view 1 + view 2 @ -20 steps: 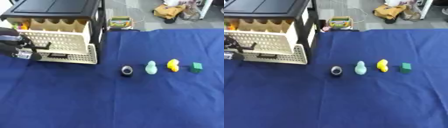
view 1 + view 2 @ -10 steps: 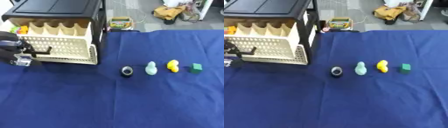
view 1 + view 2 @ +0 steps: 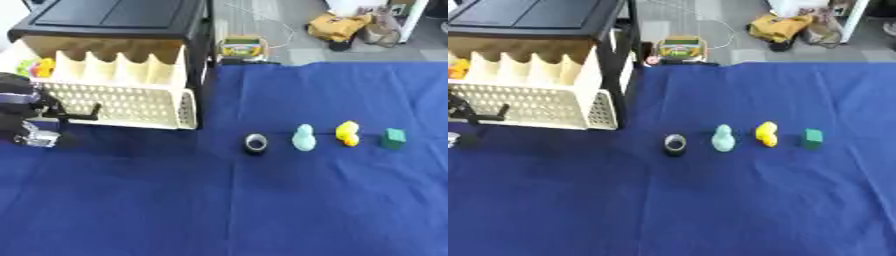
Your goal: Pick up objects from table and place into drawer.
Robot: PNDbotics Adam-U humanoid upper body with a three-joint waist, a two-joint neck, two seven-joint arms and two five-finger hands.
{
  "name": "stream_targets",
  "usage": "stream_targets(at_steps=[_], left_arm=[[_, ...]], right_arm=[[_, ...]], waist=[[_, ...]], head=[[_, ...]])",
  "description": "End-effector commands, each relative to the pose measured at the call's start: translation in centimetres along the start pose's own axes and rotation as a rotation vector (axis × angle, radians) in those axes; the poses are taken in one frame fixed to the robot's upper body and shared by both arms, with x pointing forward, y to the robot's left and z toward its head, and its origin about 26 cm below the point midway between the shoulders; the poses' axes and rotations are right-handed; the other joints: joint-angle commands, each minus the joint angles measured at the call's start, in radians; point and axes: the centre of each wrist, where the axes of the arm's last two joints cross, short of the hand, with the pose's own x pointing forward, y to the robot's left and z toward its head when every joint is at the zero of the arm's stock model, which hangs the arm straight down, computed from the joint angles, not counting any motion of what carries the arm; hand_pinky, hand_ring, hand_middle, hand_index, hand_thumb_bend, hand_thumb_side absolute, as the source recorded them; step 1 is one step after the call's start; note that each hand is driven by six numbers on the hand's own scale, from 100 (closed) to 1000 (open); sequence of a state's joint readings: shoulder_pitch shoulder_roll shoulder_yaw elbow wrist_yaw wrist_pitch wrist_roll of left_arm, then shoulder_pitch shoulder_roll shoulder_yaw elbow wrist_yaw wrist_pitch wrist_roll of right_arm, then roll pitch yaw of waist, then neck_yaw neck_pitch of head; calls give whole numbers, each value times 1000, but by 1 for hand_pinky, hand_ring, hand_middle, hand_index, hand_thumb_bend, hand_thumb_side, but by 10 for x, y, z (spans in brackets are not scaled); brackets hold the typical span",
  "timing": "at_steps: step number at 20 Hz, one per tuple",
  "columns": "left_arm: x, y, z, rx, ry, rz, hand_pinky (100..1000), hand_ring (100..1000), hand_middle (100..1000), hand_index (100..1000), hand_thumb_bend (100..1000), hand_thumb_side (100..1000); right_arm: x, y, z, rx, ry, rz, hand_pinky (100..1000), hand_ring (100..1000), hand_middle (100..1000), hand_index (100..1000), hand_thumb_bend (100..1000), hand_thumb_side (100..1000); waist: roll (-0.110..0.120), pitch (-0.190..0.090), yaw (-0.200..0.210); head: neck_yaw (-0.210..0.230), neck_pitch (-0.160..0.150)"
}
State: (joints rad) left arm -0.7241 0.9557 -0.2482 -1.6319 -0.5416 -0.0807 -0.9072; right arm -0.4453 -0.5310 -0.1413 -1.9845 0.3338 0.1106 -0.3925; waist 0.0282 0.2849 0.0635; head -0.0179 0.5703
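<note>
Looks like the left robot hand [image 3: 35, 112] is sitting at the drawer [image 3: 122, 97] front, far left, can't tell if it's clenched, and the ring [image 3: 255, 143], two ducks [image 3: 348, 133] and cube [image 3: 394, 139] are waiting mid-surface [image 3: 262, 210], while the hand is pulling the drawer out.

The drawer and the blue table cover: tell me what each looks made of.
The drawer: cream moulded plastic by its look, matt, its front pierced with a regular grid of small holes. The cover: probably woven cloth, dark blue and matt, lying with faint soft creases and no shine.
</note>
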Motion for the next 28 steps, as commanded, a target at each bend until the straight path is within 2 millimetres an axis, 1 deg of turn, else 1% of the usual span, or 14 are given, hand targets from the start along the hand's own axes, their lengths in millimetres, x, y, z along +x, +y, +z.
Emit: stream_targets(at_steps=[1, 5, 6, 7, 8, 9, 14, 24, 28], left_arm=[[-4, 9, 17, 20, 44, -25, 100, 100, 100, 796, 546, 1000], [-4, 7, 17, 17, 47, -21, 100, 100, 100, 827, 536, 1000], [-4, 7, 18, 18, 46, -20, 100, 100, 100, 867, 527, 1000], [-4, 8, 18, 21, 45, -16, 100, 100, 100, 936, 518, 1000], [-4, 8, 18, 23, 43, -10, 100, 100, 100, 947, 516, 1000], [-3, 8, 18, 27, 42, -2, 100, 100, 100, 995, 502, 1000], [1, 14, 23, 53, 27, 19, 100, 100, 100, 1000, 485, 1000], [14, 28, 42, 128, 8, -15, 100, 100, 100, 1000, 460, 1000], [18, 34, 50, 169, -16, -13, 100, 100, 100, 980, 424, 1000]], right_arm=[[6, -5, -6, -23, -29, 4, 617, 544, 532, 767, 344, 946], [6, -5, -7, -25, -30, 1, 617, 545, 532, 767, 343, 945], [6, -5, -7, -25, -30, -1, 617, 545, 532, 766, 344, 946], [6, -5, -7, -24, -29, -2, 617, 545, 532, 766, 343, 946], [6, -5, -7, -24, -29, -2, 617, 545, 532, 766, 344, 946], [6, -5, -7, -24, -28, -3, 617, 545, 532, 766, 343, 946], [6, -5, -7, -24, -26, -2, 617, 544, 532, 766, 344, 950], [6, -6, -8, -28, -28, 2, 617, 546, 535, 767, 338, 956], [6, -6, -7, -30, -26, 3, 617, 547, 536, 767, 337, 958]], waist=[[-1, -22, 2], [-3, -22, 2], [-3, -22, 2], [-3, -22, 3], [-3, -22, 3], [-3, -23, 3], [-5, -23, 2], [-8, -28, 7], [-10, -32, 10]], head=[[0, -1], [-1, -4], [-1, -4], [0, -4], [0, -4], [-1, -4], [0, -1], [-2, 15], [-5, 19]])
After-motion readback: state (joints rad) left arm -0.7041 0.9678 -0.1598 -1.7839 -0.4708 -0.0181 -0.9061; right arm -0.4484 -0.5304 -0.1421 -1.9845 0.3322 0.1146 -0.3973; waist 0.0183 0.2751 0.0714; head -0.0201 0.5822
